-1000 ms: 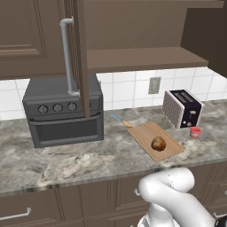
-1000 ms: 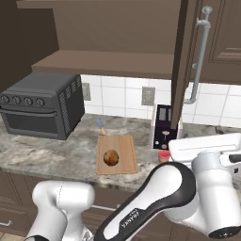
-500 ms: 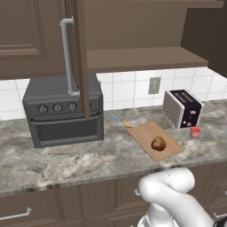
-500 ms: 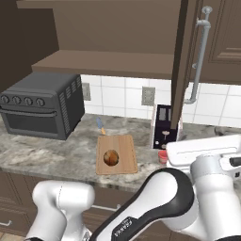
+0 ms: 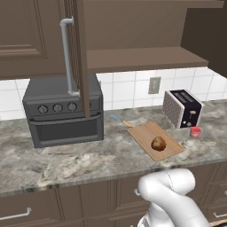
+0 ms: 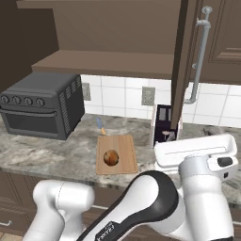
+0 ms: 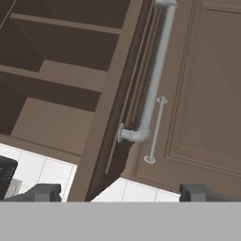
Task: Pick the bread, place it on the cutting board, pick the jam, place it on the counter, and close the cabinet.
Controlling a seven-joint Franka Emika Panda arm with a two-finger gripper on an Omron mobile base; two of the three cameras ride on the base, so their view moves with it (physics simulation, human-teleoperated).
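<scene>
The bread (image 5: pixel 158 143) lies on the cutting board (image 5: pixel 144 133) on the counter (image 5: pixel 88 162); the right base view shows the bread (image 6: pixel 111 157) and the cutting board (image 6: pixel 117 164) as well. The jam (image 5: pixel 195 132) stands on the counter beside the toaster. The cabinet (image 5: pixel 142 31) is open, its door (image 5: pixel 80 57) swung out towards me. My gripper (image 7: pixel 121 193) is open with nothing between its fingertips (image 7: pixel 44 192), and it faces the door's edge (image 7: pixel 110 122) and silver handle (image 7: pixel 153 80) from below.
A dark toaster oven (image 5: pixel 64 111) sits at the left of the counter and a toaster (image 5: pixel 181 107) at the right. A knife (image 5: pixel 119 119) lies behind the board. Drawers (image 5: pixel 26 213) run below the counter. My white arm (image 6: pixel 188 188) fills the lower right base view.
My hand has shifted and tilted slightly in the right base view. The bread, the jam and the cabinet door have not moved.
</scene>
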